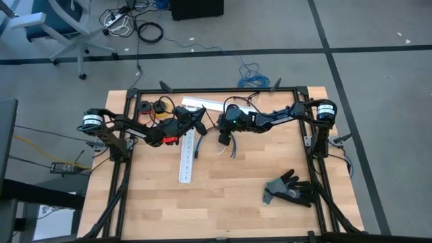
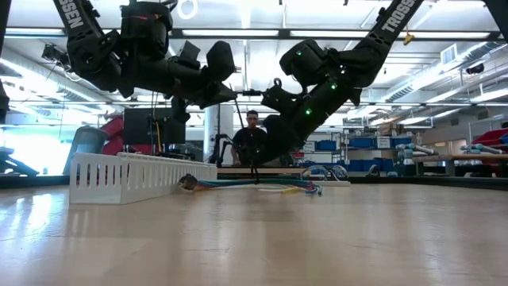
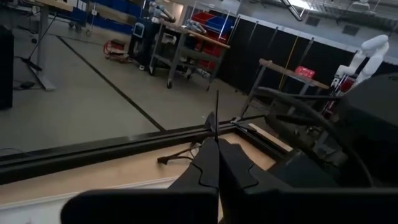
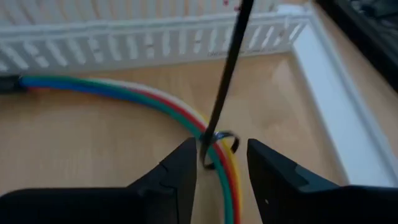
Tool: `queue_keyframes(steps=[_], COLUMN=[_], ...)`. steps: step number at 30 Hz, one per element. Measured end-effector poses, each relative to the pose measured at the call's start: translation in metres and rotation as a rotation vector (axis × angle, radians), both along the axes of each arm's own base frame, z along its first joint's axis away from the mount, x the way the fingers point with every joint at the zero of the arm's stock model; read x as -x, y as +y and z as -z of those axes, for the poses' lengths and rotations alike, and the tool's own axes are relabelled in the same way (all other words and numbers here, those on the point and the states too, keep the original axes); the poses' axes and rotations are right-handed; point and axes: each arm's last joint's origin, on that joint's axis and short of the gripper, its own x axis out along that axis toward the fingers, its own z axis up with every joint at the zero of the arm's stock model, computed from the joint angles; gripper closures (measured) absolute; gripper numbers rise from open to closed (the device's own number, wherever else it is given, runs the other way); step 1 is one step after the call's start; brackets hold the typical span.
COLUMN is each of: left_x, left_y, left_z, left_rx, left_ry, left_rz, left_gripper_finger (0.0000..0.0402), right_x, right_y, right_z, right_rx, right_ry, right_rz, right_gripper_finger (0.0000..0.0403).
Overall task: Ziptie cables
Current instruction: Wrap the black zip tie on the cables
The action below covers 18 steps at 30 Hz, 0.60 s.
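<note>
Right wrist view: ziptie [image 4: 227, 68] looped round cables [image 4: 168, 106] on table, tail rising toward far side. Right gripper [image 4: 221, 163] spread, loop between fingers, nearest arm. Left gripper [image 3: 217, 163] clenched on ziptie tail, just left of loop.

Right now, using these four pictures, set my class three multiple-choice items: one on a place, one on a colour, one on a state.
1. The black glove lies: A inside a white duct; B on the table, toward its right side; C on the floor.
2. The ziptie is: A white; B black; C red.
3. The right gripper is: A open around the ziptie's loop; B shut on the glove; C out of view.
Key: 1 B, the high view shows it there, apart from the cables; 2 B, a black strap crosses the cables; 3 A, its fingers stand apart beside the loop.
</note>
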Motion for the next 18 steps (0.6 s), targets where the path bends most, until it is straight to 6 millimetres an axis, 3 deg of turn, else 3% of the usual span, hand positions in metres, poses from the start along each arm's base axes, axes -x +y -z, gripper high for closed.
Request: queue_keyframes(steps=[11, 18], left_x=[-0.006, -0.014], left_y=[0.0, -0.001], left_z=[-0.008, -0.013], left_rx=[-0.005, -0.021], left_ry=[-0.027, -0.002], left_rz=[0.008, 0.045], left_gripper_finger=[0.0401, 0.0401], right_x=[-0.001, 0.0], right_y=[-0.004, -0.009], right_z=[-0.004, -0.004], right_rx=[-0.008, -0.01], right_ry=[-0.047, -0.051], right_rz=[0.023, 0.038], right_gripper_finger=[0.0293, 0.0326])
